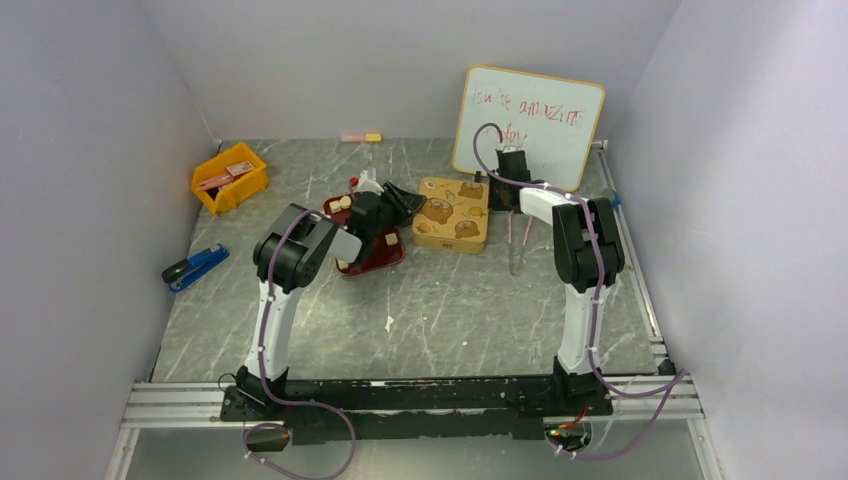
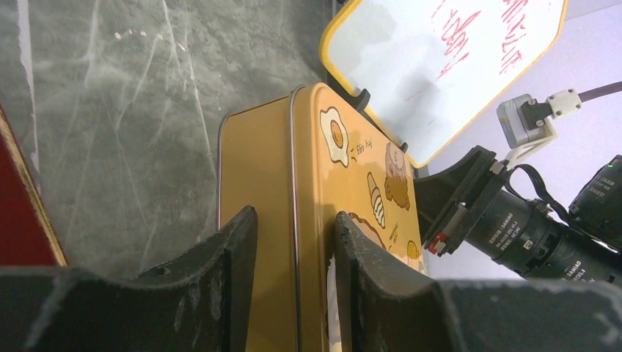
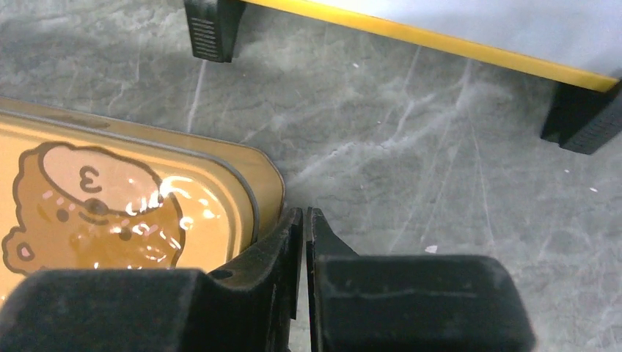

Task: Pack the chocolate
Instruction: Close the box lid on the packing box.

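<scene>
Several pale chocolate pieces [image 1: 345, 203] lie on the dark red tray [image 1: 375, 258], partly hidden by my left arm. Right of the tray sits the gold tin with bear pictures [image 1: 452, 213], its lid on. My left gripper [image 1: 408, 203] reaches over the tray to the tin's left edge. In the left wrist view its jaws [image 2: 293, 216] stand apart, with only the tin's wall and lid rim [image 2: 293, 147] showing in the gap. I cannot tell whether they touch it. My right gripper [image 1: 493, 190] sits at the tin's far right corner [image 3: 257, 176], its fingers [image 3: 304, 213] nearly together and empty.
A whiteboard [image 1: 528, 120] on black feet [image 3: 213, 29] stands just behind the tin. A yellow bin [image 1: 230, 177] and a blue tool [image 1: 195, 265] lie at the left. Thin tongs [image 1: 517, 245] rest right of the tin, and a pink eraser [image 1: 361, 137] lies by the back wall.
</scene>
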You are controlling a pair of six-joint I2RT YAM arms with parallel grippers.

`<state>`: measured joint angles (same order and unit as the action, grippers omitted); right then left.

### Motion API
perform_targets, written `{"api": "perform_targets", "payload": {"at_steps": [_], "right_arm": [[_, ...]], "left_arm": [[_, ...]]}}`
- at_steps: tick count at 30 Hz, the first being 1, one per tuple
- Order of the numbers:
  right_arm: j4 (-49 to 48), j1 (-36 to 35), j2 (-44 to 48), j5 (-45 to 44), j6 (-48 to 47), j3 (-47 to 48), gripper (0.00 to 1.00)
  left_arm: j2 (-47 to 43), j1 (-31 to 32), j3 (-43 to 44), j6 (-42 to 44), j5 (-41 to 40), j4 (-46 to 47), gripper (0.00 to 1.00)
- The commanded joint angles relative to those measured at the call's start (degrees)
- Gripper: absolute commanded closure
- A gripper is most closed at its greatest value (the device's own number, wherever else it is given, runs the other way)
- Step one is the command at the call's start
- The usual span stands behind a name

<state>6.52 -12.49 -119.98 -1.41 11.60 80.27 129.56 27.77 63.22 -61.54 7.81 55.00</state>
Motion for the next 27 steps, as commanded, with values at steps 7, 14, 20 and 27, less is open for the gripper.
{"api": "perform_targets", "payload": {"at_steps": [7,14,20,27], "right_arm": [[-3.0,-0.9,0.8,10.3,7.5,8.2,0.87],[-1.6,-0.9,-1.4,12.6,7.8,10.5,0.87],[-2.6,-0.9,-0.6,11.5,7.3,9.2,0.88],[-5.2,-0.9,2.1,11.9,6.9,6.8,0.88]], "left_arm": [[2.7,11.7,-8.4,-8.6,20.8,-20.8,0.95],[-0.6,12.7,-8.3,-8.1,18.9,-22.2,0.91],[-2.9,12.4,-7.6,-6.3,15.7,-26.4,0.82],[-6.2,10.7,-9.0,-5.5,11.1,-29.0,0.89]]}}
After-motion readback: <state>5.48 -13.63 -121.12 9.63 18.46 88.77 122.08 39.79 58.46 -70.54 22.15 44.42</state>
